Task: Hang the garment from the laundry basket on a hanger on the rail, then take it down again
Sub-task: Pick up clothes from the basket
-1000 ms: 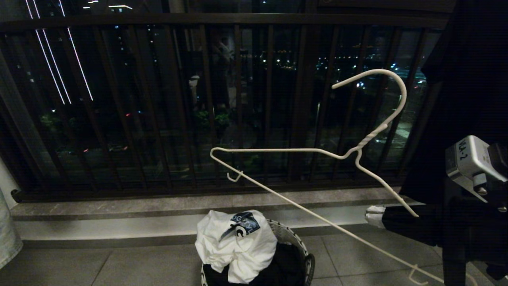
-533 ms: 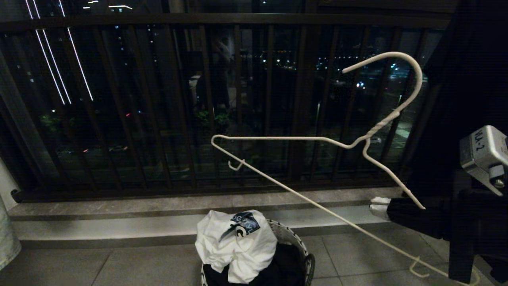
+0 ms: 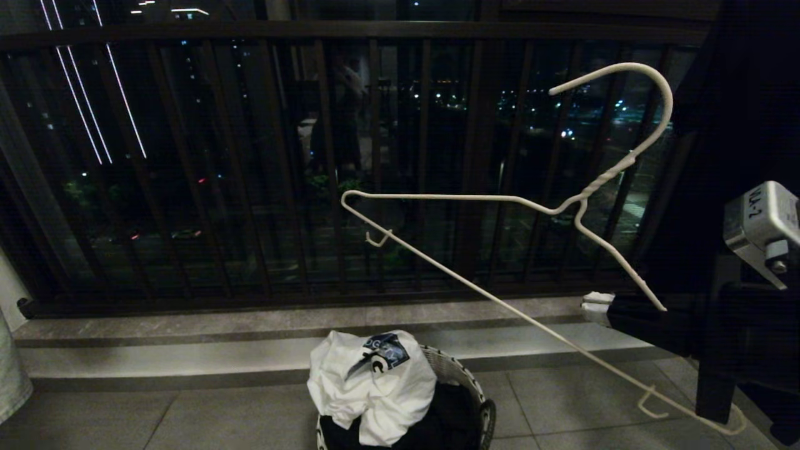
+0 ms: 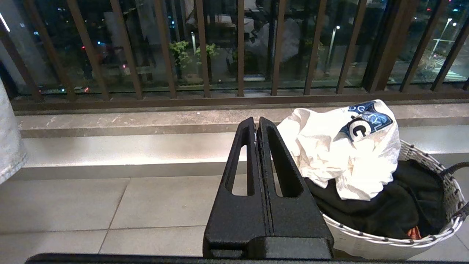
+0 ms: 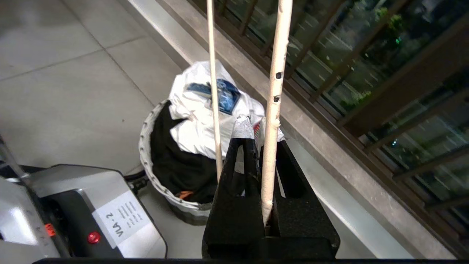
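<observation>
The hanger (image 3: 500,200) is clamped by one shoulder wire between the right gripper (image 5: 258,141) jaws, before the dark balcony railing (image 3: 250,156). Below them, the garment (image 3: 369,387) is heaped in the laundry basket (image 3: 465,384) over black cloth (image 4: 384,205). The left gripper (image 4: 256,126) jaws are pressed together, empty, beside the basket.

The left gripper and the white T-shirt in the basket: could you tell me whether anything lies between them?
Nothing does. In the left wrist view the shut left gripper sits beside the T-shirt heaped in the laundry basket, with floor tiles, the stone ledge and the railing behind.
</observation>
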